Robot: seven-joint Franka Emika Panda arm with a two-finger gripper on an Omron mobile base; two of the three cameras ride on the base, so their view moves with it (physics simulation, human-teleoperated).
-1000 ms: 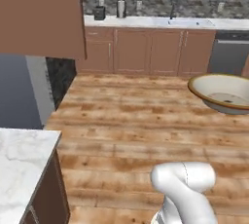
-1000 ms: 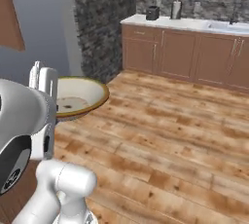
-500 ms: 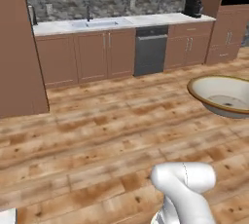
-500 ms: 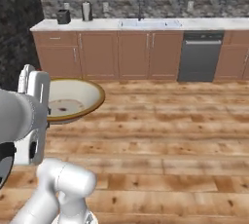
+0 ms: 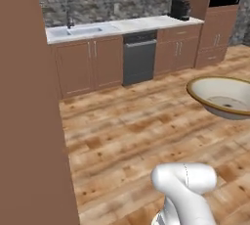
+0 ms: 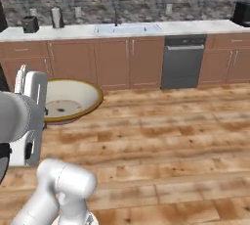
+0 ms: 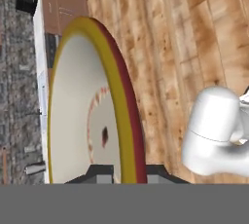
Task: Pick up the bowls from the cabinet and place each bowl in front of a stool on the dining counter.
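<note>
Plank floor [image 5: 127, 136] carries wooden base cabinets [image 6: 112, 62].

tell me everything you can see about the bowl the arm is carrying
The beige-tan bowl is shallow and round, cream inside with a reddish-brown speckled ring and a dark spot at the bottom, a yellow-gold rim and a darker red-brown band around its outer edge. It looks like glazed ceramic. It sits about level in both base views, held in the air above the wooden floor, with nothing inside it. In the hand view the claw grips its rim, one fingertip on each side of the wall.
</note>
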